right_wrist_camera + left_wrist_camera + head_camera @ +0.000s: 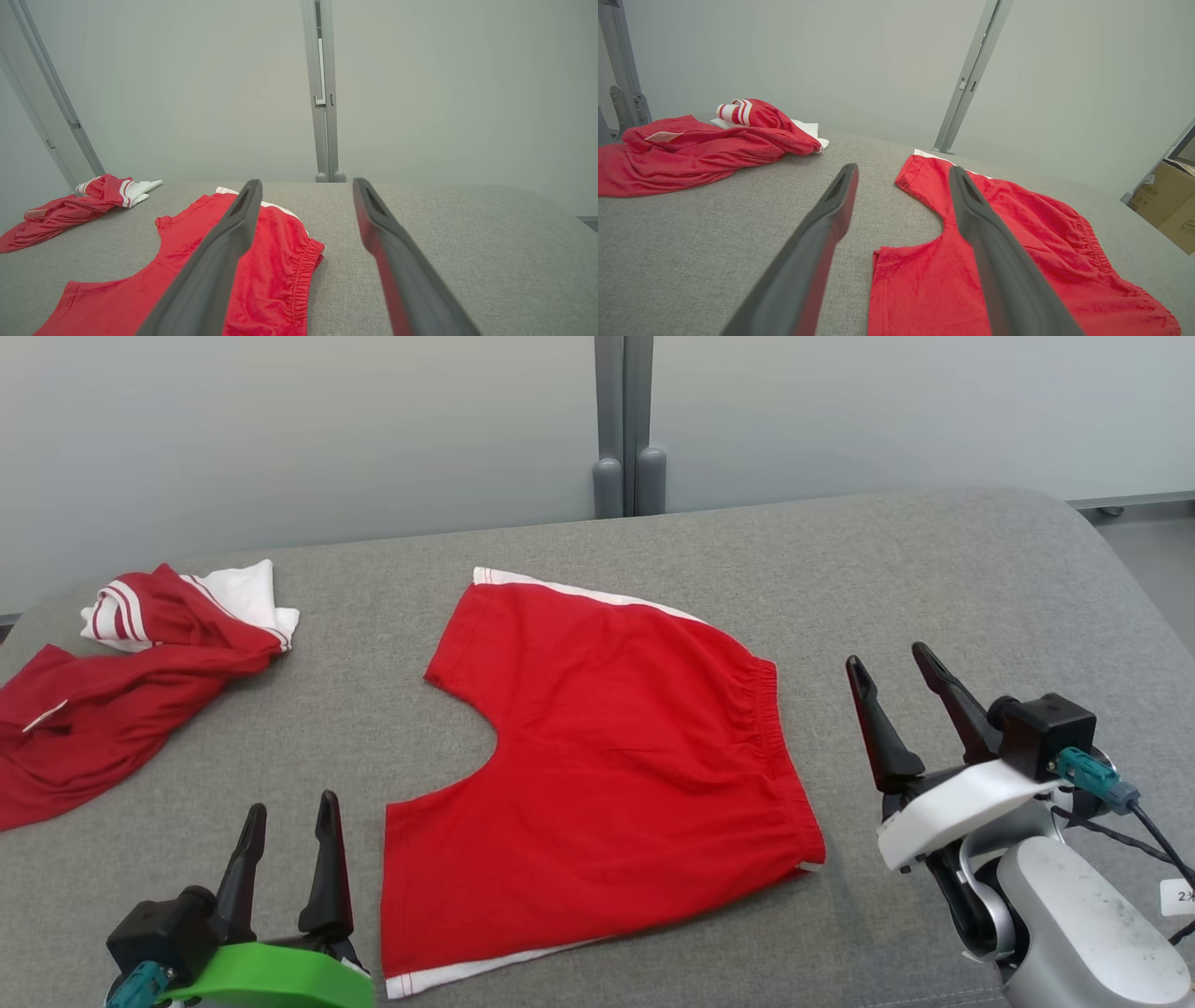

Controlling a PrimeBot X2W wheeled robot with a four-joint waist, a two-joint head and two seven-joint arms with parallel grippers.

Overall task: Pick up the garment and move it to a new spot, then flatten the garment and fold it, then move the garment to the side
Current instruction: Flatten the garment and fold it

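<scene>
A pair of red shorts with white side stripes lies spread flat in the middle of the grey table, waistband to the right. The left wrist view has the shorts under and beyond the right finger, and they show at lower left of the right wrist view. My left gripper hovers open at the lower left, just left of the shorts' near leg. On the other side my right gripper stands open, a little beyond the waistband. Neither holds anything.
A crumpled red and white garment lies at the table's left edge, seen also as a red heap from the left wrist. A grey wall with a metal post runs behind the table. Cardboard boxes stand off the table's right side.
</scene>
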